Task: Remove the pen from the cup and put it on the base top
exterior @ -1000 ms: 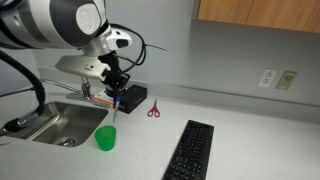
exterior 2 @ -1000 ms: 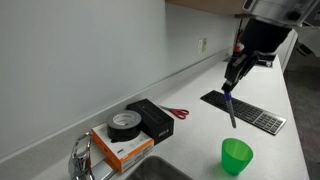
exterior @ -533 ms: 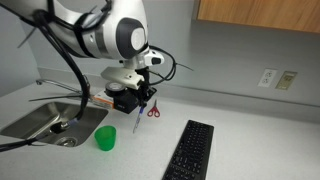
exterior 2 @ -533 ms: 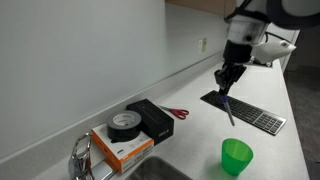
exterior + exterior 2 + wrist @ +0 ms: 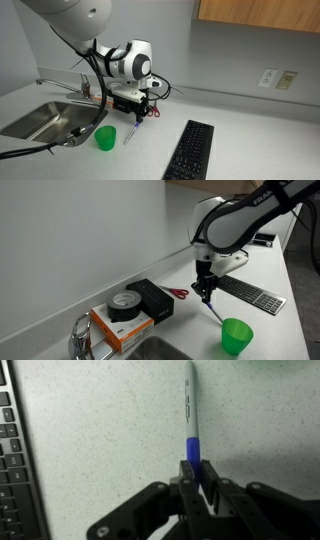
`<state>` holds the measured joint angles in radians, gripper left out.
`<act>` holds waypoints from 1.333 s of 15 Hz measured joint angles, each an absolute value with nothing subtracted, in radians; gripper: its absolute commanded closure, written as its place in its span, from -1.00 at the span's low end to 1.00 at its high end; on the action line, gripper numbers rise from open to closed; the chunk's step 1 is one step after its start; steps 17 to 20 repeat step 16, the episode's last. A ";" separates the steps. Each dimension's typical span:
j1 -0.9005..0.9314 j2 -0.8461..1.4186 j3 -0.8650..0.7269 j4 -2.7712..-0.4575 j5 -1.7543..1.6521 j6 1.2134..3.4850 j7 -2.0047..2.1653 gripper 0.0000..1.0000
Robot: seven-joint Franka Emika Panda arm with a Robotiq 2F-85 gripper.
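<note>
nearest me in an exterior view, the cup stands upright on the surface, bright green and slightly tapered, its mouth open upward. from above its rim, the inside shows only its own green wall. the steel sink is set into the surface just beside the cup; its basin is too dim for me to tell what lies in it.

the pen is out of the cup, just beside it and a little beyond. the jaws hold it at its upper end and it slants down toward the surface. the jaws are closed on the pen: in the wrist view both fingers press its blue end from either side. i cannot tell whether the lower tip touches the surface. in that view the pen is thin and straight, with a pale barrel carrying a line of dark print. it turns blue where it is held, and it stands out against the light speckled surface.

the black keyboard lies flat, apart from the cup on the side away from the sink. farther back, toward the wall, red-handled scissors lie beside a black box. next to that is an orange-sided box with a roll of tape lying on top.
</note>
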<state>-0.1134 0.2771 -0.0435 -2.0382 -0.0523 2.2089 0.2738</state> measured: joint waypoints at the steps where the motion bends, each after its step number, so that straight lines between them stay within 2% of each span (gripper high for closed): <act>1: -0.110 0.303 -0.044 -2.013 -0.050 2.202 0.274 -0.06; 7: -0.092 0.373 -0.044 -1.922 -0.050 2.176 0.274 -0.96; 20: -0.088 0.386 -0.043 -1.871 -0.038 2.132 0.259 -1.00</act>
